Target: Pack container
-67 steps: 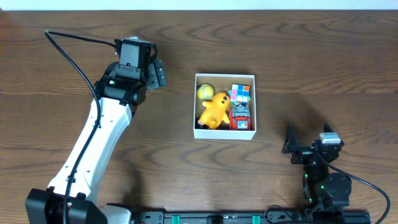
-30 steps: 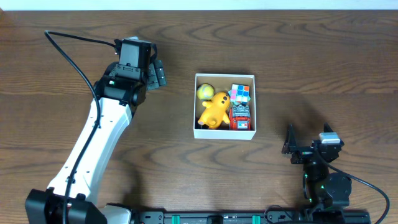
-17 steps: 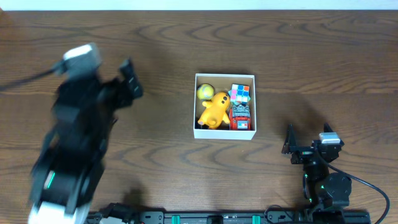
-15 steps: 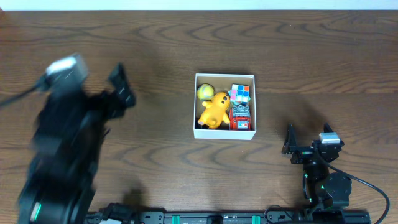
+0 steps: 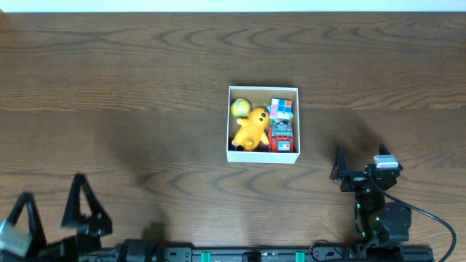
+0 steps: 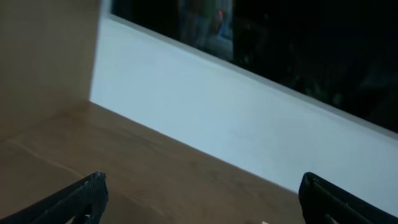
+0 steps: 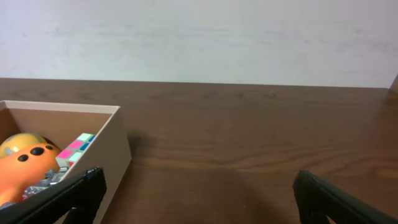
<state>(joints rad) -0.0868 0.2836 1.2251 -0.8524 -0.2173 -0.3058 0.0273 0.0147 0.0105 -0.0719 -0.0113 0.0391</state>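
Observation:
The container (image 5: pixel 262 156), a square white box with a brown inside, sits at the table's middle. It holds a yellow toy (image 5: pixel 250 128), a yellow-green ball (image 5: pixel 239 108), a coloured cube (image 5: pixel 281 109) and a red toy (image 5: pixel 282 136). My left gripper (image 5: pixel 52 209) is open and empty at the front-left edge, far from the box. My right gripper (image 5: pixel 361 161) is open and empty, to the front right of it. The right wrist view shows the container's wall (image 7: pixel 115 149), the yellow toy (image 7: pixel 25 163) and the cube (image 7: pixel 76 145) left of my right gripper (image 7: pixel 199 198). My left gripper (image 6: pixel 202 199) faces mostly the white wall.
The brown wooden table (image 5: pixel 145 87) spreads around the box. A white wall (image 7: pixel 199 37) rises behind its far edge. A black rail (image 5: pixel 247 255) runs along the front edge between the arm bases.
My left arm has swung from the back left of the container up and back, high over the table's front-left edge, staying open. The right arm and the box have not moved.

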